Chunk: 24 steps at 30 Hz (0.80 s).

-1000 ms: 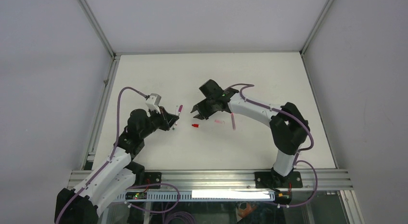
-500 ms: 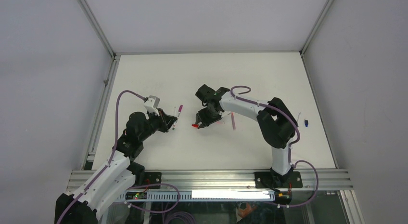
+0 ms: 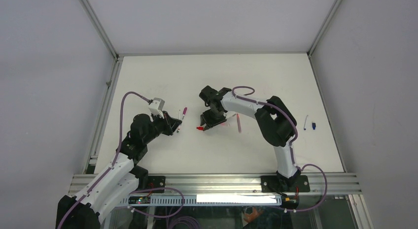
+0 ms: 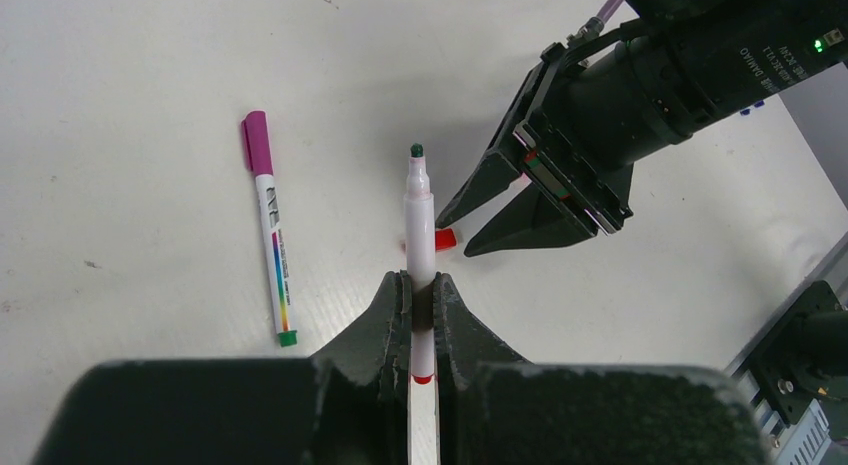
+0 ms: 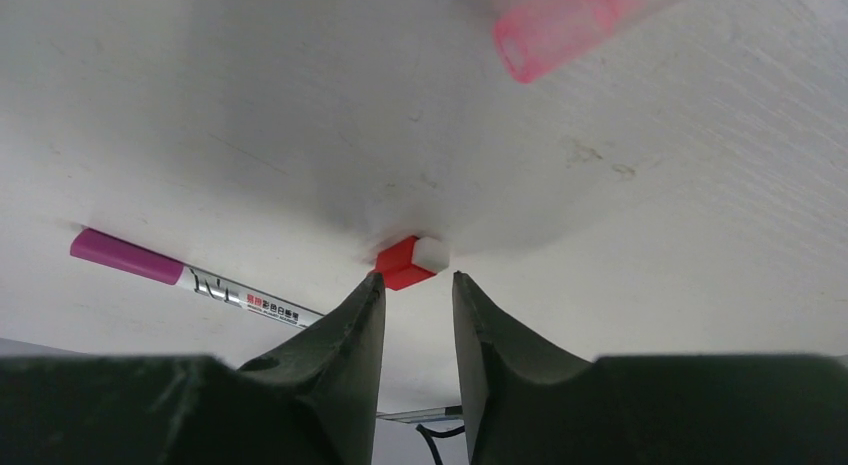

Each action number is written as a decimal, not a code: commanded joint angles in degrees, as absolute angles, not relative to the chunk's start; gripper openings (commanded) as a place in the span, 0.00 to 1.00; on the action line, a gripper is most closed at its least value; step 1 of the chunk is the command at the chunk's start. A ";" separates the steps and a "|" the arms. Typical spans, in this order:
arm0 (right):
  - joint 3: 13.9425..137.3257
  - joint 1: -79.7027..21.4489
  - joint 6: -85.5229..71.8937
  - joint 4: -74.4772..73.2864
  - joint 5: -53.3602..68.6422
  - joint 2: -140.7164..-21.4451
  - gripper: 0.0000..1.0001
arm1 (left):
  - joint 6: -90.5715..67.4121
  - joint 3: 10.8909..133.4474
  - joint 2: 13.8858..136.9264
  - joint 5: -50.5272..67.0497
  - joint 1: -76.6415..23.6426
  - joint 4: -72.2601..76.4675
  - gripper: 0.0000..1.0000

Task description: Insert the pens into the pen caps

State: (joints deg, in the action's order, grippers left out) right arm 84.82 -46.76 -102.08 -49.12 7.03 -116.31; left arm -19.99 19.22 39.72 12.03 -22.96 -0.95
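My left gripper (image 4: 420,280) is shut on a white pen (image 4: 419,220) with a red end band; its bare dark tip points away from me. In the top view this gripper (image 3: 173,125) is left of centre. A small red cap (image 5: 405,263) lies on the table just beyond the fingertips of my right gripper (image 5: 418,280), which is open with a narrow gap and empty. The top view shows the right gripper (image 3: 207,124) right beside the red cap (image 3: 199,127). The red cap (image 4: 444,239) also shows in the left wrist view, just past the held pen.
A white pen with a magenta cap (image 4: 270,240) lies left of the held pen. A pink cap (image 3: 226,123) and a pink pen (image 3: 239,123) lie right of the right gripper. A white pen (image 3: 305,122) and a blue cap (image 3: 314,125) lie far right.
My right gripper has come down and towards the front, onto the spot of the red cap, and its arm has folded in. The left gripper has hardly moved.
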 commanded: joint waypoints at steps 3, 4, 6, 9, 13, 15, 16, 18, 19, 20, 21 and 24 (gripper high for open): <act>87.93 -46.15 -101.67 -49.81 6.13 -117.63 0.37 | -18.48 19.68 40.69 12.57 -23.64 1.01 0.00; 88.12 -46.10 -101.50 -49.98 6.23 -117.74 0.37 | -18.46 19.69 40.84 12.63 -23.64 1.05 0.00; 88.56 -46.14 -101.20 -50.26 6.31 -117.93 0.38 | -18.39 19.69 40.98 12.57 -23.64 1.14 0.00; 89.25 -46.15 -100.78 -50.98 6.83 -118.12 0.37 | -18.37 19.60 40.96 12.57 -23.64 1.23 0.00; 89.64 -46.50 -100.64 -51.64 6.49 -117.70 0.37 | -18.46 19.52 40.89 12.74 -23.64 1.30 0.00; 89.52 -46.78 -100.89 -51.97 6.77 -117.75 0.37 | -18.50 19.56 40.90 12.83 -23.64 1.32 0.00; 89.43 -47.05 -101.01 -51.98 7.03 -117.83 0.37 | -18.46 19.52 40.88 12.84 -23.64 1.32 0.00; 89.15 -47.40 -101.31 -51.94 7.56 -118.08 0.37 | -18.54 19.43 40.87 13.05 -23.64 1.32 0.00; 88.88 -47.57 -101.52 -51.65 7.86 -118.31 0.36 | -18.57 19.43 40.79 13.03 -23.64 1.32 0.00; 88.60 -47.73 -101.73 -51.43 8.24 -118.42 0.36 | -18.59 19.42 40.79 13.07 -23.64 1.32 0.00; 88.33 -47.93 -101.91 -50.88 8.59 -118.55 0.36 | -18.56 19.45 40.86 13.02 -23.64 1.40 0.00; 88.35 -48.31 -102.22 -50.38 9.20 -119.08 0.35 | -18.69 19.34 40.79 13.09 -23.64 1.36 0.00</act>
